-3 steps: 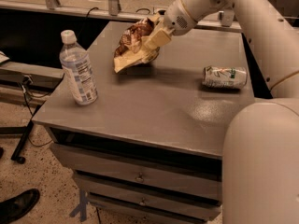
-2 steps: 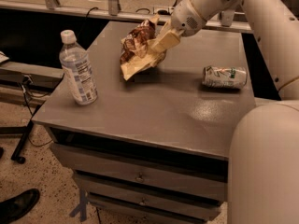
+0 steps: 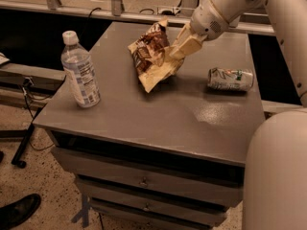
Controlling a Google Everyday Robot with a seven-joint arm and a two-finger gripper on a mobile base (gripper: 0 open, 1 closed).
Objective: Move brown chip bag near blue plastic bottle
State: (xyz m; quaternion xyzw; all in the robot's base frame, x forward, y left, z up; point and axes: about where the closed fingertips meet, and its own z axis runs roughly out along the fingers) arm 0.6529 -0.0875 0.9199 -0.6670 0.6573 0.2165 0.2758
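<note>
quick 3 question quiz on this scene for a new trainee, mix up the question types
1. True or false: the gripper, over the far part of the table, is shut on the brown chip bag.
2. Fill in: in the camera view, the thing between the blue plastic bottle and the can is the ___.
3. Multiple choice: the can is A) standing upright, B) lying on its side on the table, C) held in the gripper.

Key: 1 true; 2 brown chip bag; 3 B.
</note>
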